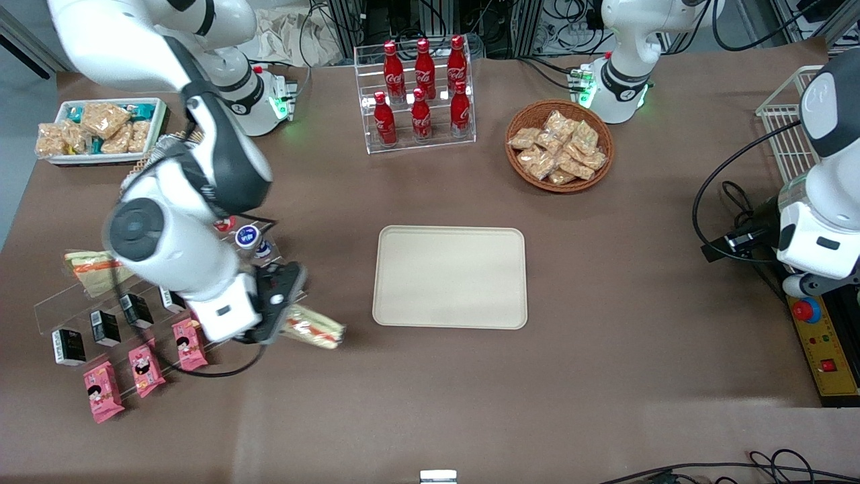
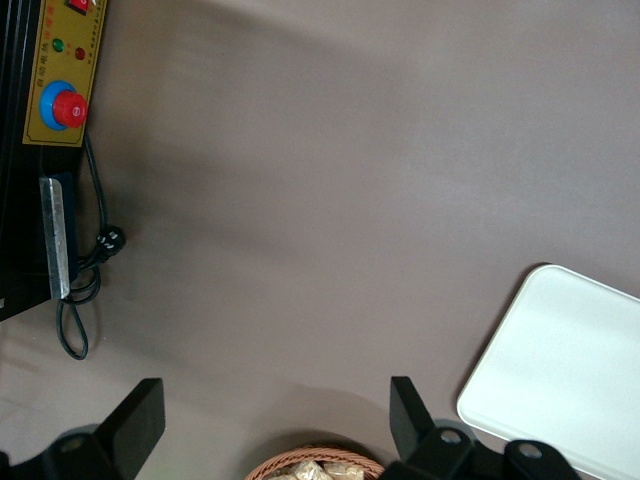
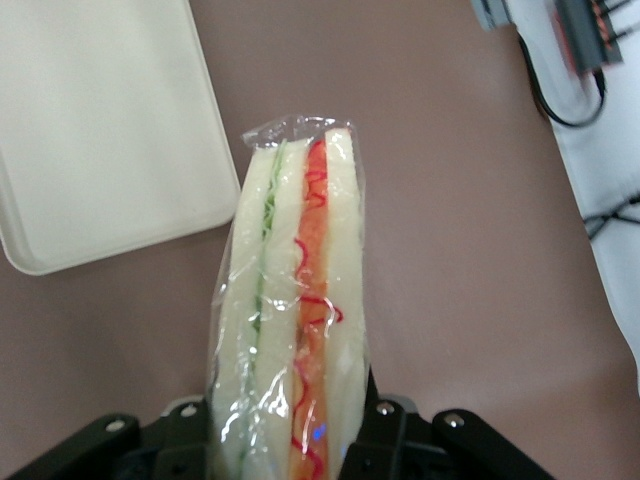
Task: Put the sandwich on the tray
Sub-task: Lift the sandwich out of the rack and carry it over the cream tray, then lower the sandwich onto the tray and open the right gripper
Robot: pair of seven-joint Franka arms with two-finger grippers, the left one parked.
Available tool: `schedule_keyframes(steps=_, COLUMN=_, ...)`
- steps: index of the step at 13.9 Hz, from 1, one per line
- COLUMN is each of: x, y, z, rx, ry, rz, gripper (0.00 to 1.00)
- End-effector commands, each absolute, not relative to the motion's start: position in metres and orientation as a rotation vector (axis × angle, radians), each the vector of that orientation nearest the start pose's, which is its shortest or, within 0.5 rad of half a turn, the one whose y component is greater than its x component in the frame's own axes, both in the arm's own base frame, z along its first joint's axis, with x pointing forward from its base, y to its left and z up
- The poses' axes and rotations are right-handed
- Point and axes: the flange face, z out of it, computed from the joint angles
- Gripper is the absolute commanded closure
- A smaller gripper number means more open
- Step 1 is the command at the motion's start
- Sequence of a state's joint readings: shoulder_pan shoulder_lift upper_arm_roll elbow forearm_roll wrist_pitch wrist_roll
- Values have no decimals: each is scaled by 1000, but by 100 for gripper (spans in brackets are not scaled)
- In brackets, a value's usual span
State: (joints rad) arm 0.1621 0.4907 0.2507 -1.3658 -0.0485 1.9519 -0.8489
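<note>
My right gripper (image 1: 285,321) is shut on the sandwich (image 1: 314,327), a white-bread wedge in clear wrap with red and green filling. It holds the sandwich above the brown table, between the snack display and the tray (image 1: 450,276). In the right wrist view the sandwich (image 3: 295,310) sticks out from between the jaws, which press on its two bread faces, and a rounded corner of the cream tray (image 3: 95,130) shows. The tray is bare. It also shows in the left wrist view (image 2: 560,370).
A clear stepped stand with black and pink snack packets (image 1: 141,366) and the orange-striped sandwich (image 1: 94,269) lies under my arm. A rack of cola bottles (image 1: 420,91), a wicker basket of snacks (image 1: 559,144) and a white snack tray (image 1: 101,128) stand farther from the camera.
</note>
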Motion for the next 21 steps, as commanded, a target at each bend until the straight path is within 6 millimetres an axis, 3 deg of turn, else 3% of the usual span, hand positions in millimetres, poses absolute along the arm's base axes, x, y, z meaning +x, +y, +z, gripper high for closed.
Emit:
schedule_keyframes(steps=1, x=663, y=289, z=433, rx=-2474, ry=-1852, rz=-225, gripper=52)
schedule_keyframes(steps=3, x=654, y=324, z=409, rx=-2444, ry=-1894, rz=-222, gripper=52)
schedule_keyframes(steps=6, x=638, y=371, z=355, rx=-2457, ry=-1923, rz=-163, gripper=52)
schedule_keyframes(steps=8, x=622, y=406, z=335, rx=-2415, ry=-2028, rz=-176, gripper=52)
schedule_keyframes(steps=17, x=611, y=432, z=246, rx=-2486, ry=-1869, rz=-170, gripper=52)
schedule_keyframes(steps=18, x=606, y=442, z=238, rx=-2469, ry=-1883, rz=-191, gripper=52)
schedule_keyframes(steps=21, x=602, y=449, z=226, rx=-2455, ry=-1892, rz=-198, gripper=52)
